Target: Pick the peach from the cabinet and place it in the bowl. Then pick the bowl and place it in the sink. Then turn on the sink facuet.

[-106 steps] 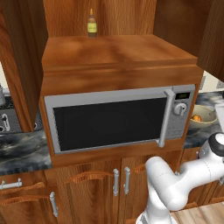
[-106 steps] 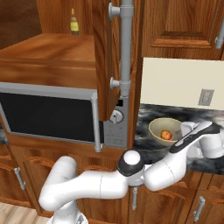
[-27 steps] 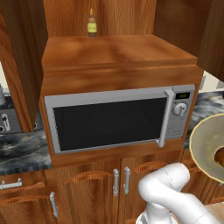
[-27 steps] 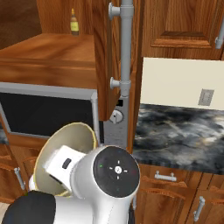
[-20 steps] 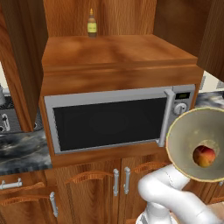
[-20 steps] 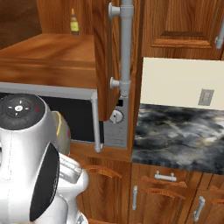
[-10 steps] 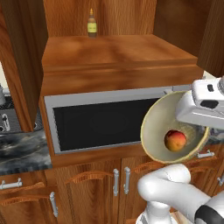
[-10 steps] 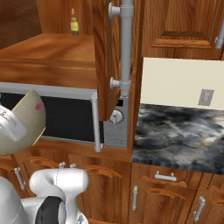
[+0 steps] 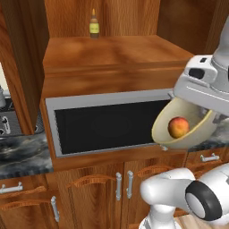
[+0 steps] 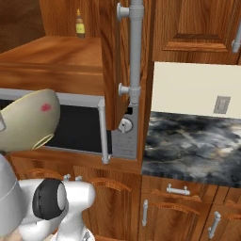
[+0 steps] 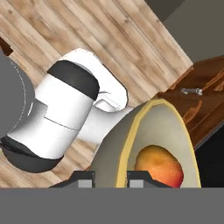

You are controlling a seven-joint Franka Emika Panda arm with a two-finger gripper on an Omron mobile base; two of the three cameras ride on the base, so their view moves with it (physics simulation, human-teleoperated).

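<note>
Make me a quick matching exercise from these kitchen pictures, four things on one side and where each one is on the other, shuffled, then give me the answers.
Things
1. peach
2. bowl
3. brown bottle
4. microwave

Places
A. at the back of the cabinet shelf
B. under the cabinet shelf, above the low cupboards
C. inside the tilted bowl
D. held up in the air, its rim clamped in the gripper

Pairs: 1-C, 2-D, 3-A, 4-B
</note>
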